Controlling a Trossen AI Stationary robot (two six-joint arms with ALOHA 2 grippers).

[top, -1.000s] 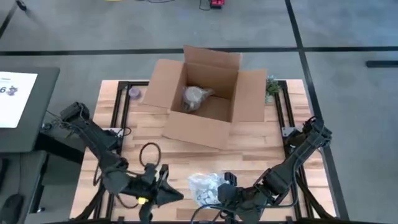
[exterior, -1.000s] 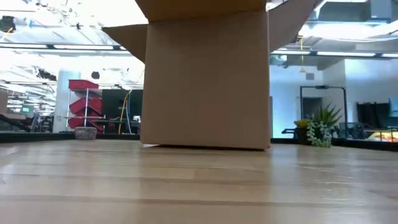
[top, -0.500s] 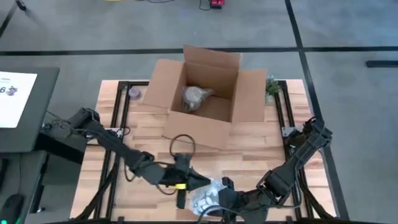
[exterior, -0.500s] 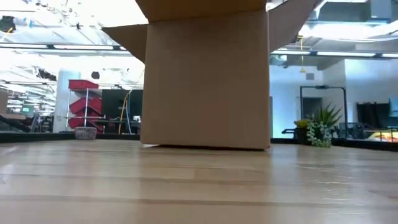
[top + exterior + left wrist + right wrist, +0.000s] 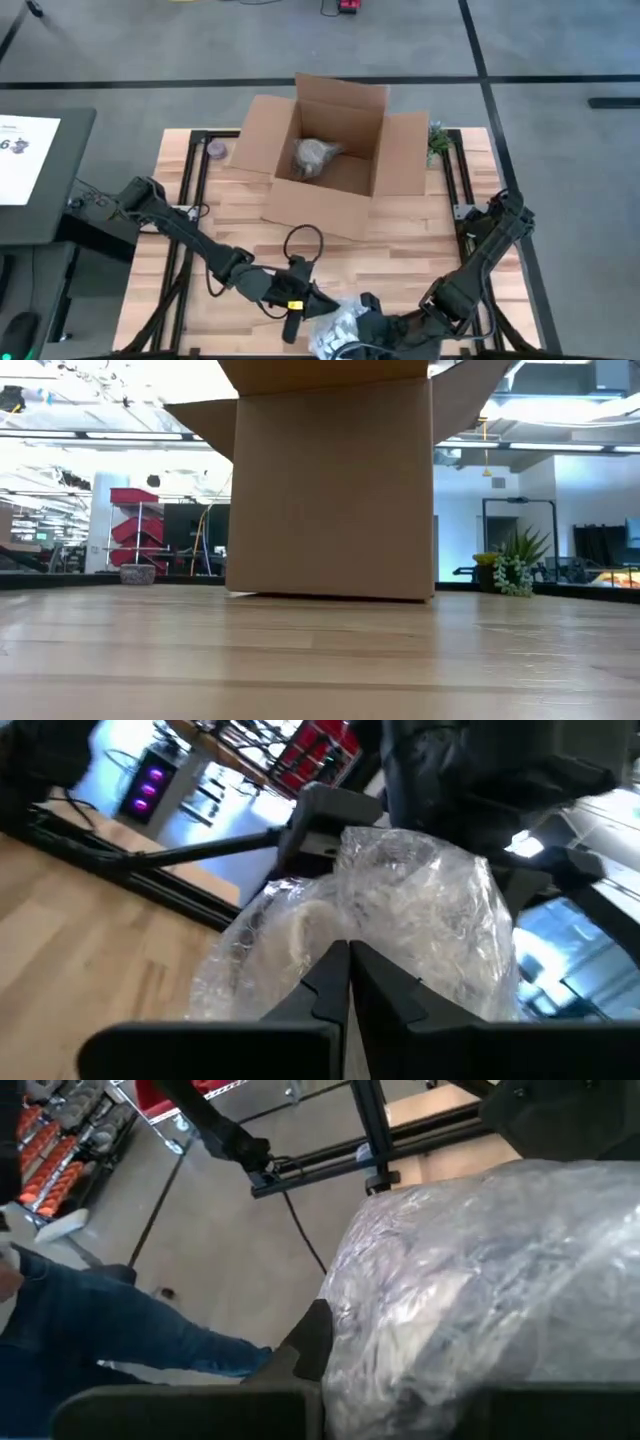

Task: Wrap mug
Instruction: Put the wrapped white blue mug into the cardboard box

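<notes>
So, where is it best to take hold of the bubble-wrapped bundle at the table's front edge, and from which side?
Probably around its rounded middle, from the two flanks. The bubble-wrapped bundle is a soft, puffy lump with no handle showing, so loose film would likely slip. The left hand is at one side and the right hand at the other.

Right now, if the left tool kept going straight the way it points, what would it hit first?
The bubble-wrapped bundle: the left tool, fingers together, points at it from very close; whether they already touch is unclear.
</notes>
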